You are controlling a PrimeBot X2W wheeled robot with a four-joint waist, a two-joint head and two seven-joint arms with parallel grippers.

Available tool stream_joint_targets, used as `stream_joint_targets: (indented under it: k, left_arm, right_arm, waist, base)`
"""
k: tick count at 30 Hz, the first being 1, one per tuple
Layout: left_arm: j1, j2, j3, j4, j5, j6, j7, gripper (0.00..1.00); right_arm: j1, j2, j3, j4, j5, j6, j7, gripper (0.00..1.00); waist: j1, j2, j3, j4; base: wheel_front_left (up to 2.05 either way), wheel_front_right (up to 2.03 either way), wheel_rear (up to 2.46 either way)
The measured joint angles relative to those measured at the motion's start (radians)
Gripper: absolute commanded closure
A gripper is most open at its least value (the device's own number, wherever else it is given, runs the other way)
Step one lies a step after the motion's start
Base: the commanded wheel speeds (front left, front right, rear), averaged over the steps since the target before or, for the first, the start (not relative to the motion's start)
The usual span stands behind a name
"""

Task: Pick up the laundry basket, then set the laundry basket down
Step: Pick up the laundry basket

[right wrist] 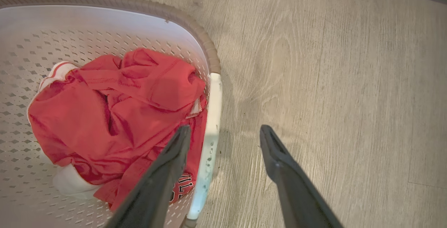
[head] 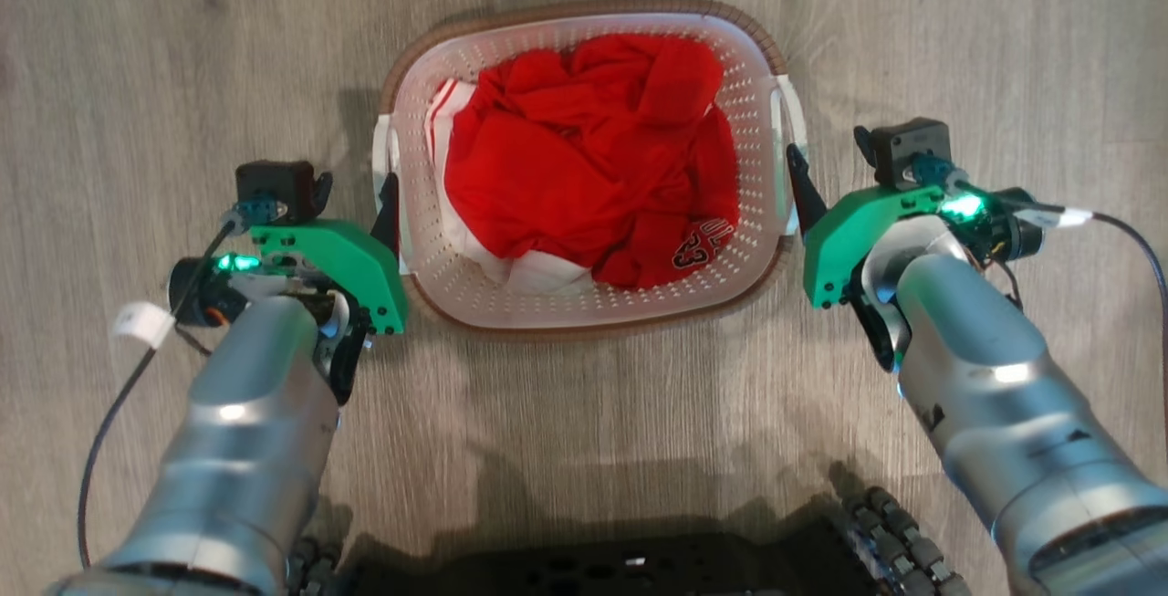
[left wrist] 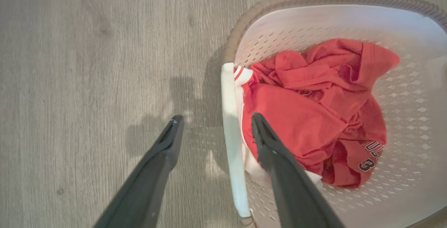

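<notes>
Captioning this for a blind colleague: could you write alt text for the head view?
Seen from above, a white perforated laundry basket with a brown rim sits on a grey wood-look floor, holding crumpled red clothing. The open left gripper and open right gripper flank it, one beside each side handle.

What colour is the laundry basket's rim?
Brown with a woven look, edging the white perforated laundry basket; clearest in the head view.
</notes>
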Motion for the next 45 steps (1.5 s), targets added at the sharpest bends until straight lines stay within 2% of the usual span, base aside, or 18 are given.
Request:
stream_joint_targets:
  k: [5, 11, 16, 32, 45]
  left_arm:
    - [-0.076, -0.001, -0.042, 0.099, -0.025, -0.008, 0.007, 0.00]
    - [-0.118, -0.001, -0.129, 0.118, -0.090, -0.009, 0.051, 0.00]
    - [-0.129, -0.002, -0.214, 0.118, -0.159, -0.009, 0.120, 0.00]
    - [-0.192, -0.001, -0.332, 0.144, -0.257, -0.009, 0.227, 0.00]
    - [-0.203, 0.001, -0.397, 0.152, -0.303, -0.009, 0.226, 0.00]
  right_arm:
    - [-0.062, -0.001, 0.047, 0.056, 0.066, 0.000, 0.001, 0.00]
    - [-0.114, -0.002, 0.104, 0.096, 0.166, 0.000, 0.047, 0.00]
    - [-0.134, -0.003, 0.165, 0.118, 0.263, 0.000, 0.131, 0.00]
    - [-0.203, -0.004, 0.293, 0.151, 0.395, 0.000, 0.212, 0.00]
    - [-0.238, -0.004, 0.363, 0.176, 0.454, 0.000, 0.210, 0.00]
  waist:
    - [0.0001, 0.0002, 0.035, 0.006]
    - [0.0001, 0.0002, 0.069, 0.006]
    - [0.0001, 0.0002, 0.095, 0.009]
    - [0.0000, 0.0001, 0.148, 0.009]
    - [0.0000, 0.0001, 0.164, 0.016]
  base:
    - [0.00, 0.00, 0.00]
    - [0.00, 0.00, 0.00]
    - [0.00, 0.00, 0.00]
    - [0.00, 0.00, 0.00]
    - [0.00, 0.00, 0.00]
